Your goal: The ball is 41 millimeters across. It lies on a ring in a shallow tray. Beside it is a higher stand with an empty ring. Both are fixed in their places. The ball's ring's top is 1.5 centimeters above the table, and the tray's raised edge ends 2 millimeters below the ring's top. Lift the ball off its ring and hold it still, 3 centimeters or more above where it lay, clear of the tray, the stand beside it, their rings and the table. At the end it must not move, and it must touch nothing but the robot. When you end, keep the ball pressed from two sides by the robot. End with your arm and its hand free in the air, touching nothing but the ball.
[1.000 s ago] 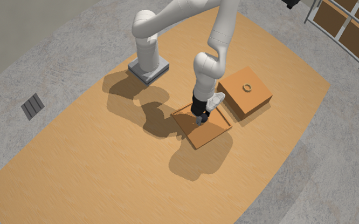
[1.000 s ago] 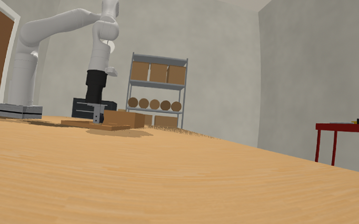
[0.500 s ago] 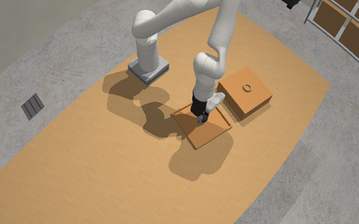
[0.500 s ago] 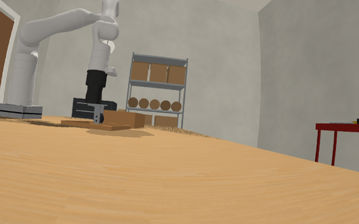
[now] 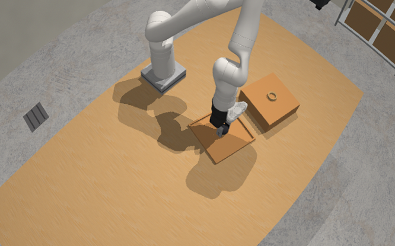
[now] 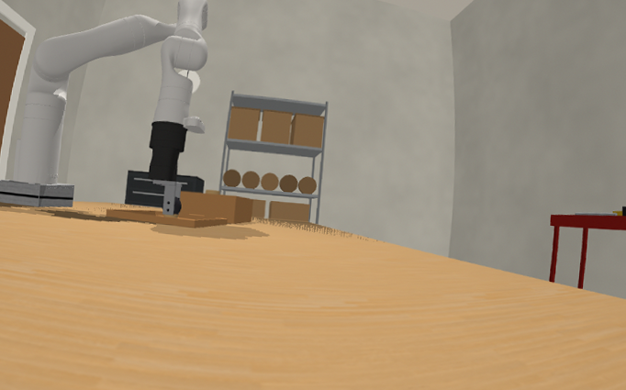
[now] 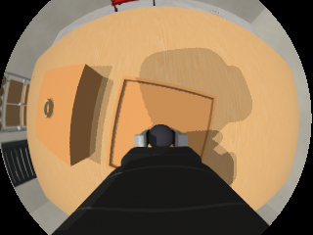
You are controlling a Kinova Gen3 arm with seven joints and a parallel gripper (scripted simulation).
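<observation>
Low over the shallow square tray [image 5: 232, 152] on the wood-grain worktop [image 5: 97, 186], tool [image 5: 223, 129] pinching the dark round ball [image 7: 160, 136], down near the tray floor. Just beside, a taller boxy stand [image 5: 280, 114] with a small empty ring [image 5: 271, 95]. Open worktop toward the near edge.

matt wood-grain table [image 5: 104, 186]; dark ball [image 7: 160, 136]
</observation>
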